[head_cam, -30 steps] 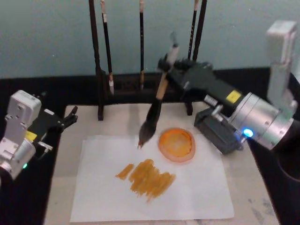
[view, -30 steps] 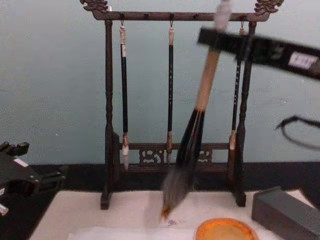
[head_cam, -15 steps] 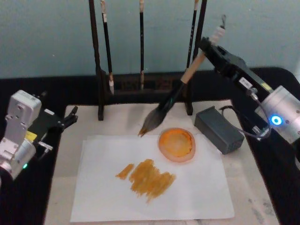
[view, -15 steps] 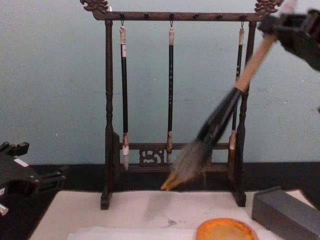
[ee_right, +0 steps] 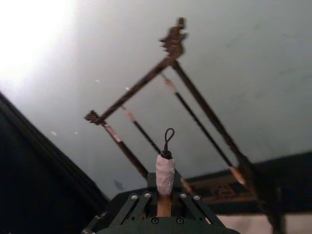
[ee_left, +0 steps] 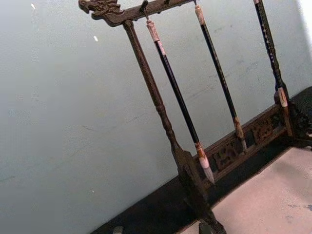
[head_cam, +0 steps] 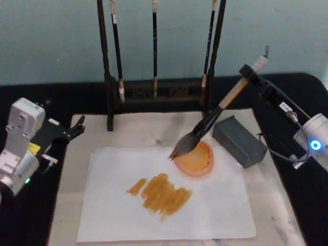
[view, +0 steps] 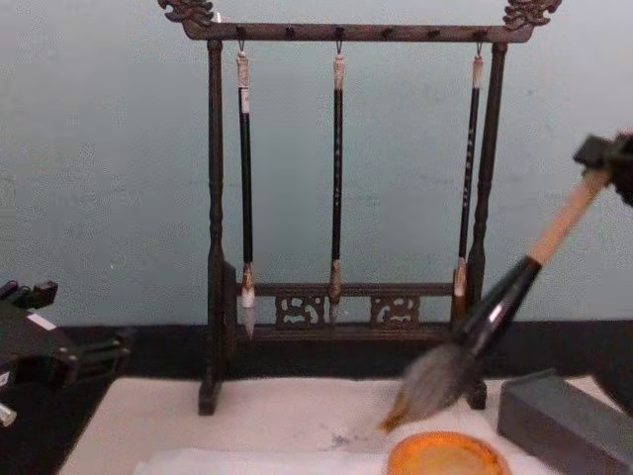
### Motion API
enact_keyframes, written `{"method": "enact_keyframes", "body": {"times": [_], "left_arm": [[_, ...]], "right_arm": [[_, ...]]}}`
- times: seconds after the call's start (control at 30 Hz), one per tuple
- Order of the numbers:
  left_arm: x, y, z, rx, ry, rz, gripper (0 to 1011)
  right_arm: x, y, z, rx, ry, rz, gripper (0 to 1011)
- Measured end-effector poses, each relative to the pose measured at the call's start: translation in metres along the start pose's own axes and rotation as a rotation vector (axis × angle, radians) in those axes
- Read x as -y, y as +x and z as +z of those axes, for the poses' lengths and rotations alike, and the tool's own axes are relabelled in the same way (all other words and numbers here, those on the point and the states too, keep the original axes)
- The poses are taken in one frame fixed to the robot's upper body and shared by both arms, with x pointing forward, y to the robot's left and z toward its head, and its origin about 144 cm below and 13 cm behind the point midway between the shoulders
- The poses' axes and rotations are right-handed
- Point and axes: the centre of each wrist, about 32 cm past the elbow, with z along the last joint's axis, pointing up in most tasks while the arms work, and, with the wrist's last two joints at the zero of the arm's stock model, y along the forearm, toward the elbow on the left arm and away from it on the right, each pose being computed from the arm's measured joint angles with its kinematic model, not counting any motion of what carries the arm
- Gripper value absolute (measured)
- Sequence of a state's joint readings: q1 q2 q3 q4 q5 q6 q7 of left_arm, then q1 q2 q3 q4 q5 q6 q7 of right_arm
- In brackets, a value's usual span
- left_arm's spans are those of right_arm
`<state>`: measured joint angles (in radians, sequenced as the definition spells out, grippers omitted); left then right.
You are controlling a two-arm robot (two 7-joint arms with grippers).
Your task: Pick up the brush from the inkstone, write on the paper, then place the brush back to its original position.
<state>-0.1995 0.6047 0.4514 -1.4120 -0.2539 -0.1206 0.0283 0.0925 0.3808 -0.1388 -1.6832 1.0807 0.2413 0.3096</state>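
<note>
My right gripper (head_cam: 249,72) is shut on the upper handle of the brush (head_cam: 209,122), holding it slanted down to the left. The white-wrapped end (ee_right: 165,173) sticks up between the fingers in the right wrist view. Its bushy bristles (view: 427,388) hang just above the far-left rim of the orange inkstone (head_cam: 201,163); I cannot tell if they touch it. The paper (head_cam: 215,205) lies in front and carries orange-brown strokes (head_cam: 161,193). My left gripper (head_cam: 74,129) is parked open at the left edge of the mat.
A dark wooden rack (head_cam: 154,92) with three slim hanging brushes stands behind the paper. A grey rectangular block (head_cam: 239,141) lies right of the inkstone, under the brush handle. A pale mat (head_cam: 133,134) lies under everything, with black table around it.
My right gripper has swung right and lower with the brush. The brush tilted flatter, and its bristles moved from left of the inkstone to over its rim. The left arm stayed still.
</note>
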Motion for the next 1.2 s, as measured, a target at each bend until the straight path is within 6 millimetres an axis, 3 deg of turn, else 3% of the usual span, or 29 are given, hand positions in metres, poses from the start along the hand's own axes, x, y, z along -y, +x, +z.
{"method": "enact_keyframes", "body": {"times": [0.37, 0.83, 1.2], "left_arm": [[0.0, 0.0, 0.0, 0.0, 0.0, 0.0, 1010], [0.0, 0.0, 0.0, 0.0, 0.0, 0.0, 1010], [0.0, 0.0, 0.0, 0.0, 0.0, 0.0, 1010]], "right_arm": [[0.005, 0.027, -0.011, -0.121, 0.002, -0.055, 155], [-0.003, 0.055, -0.022, -0.235, -0.017, -0.106, 155], [-0.003, 0.071, -0.023, -0.242, -0.044, -0.162, 155]]}}
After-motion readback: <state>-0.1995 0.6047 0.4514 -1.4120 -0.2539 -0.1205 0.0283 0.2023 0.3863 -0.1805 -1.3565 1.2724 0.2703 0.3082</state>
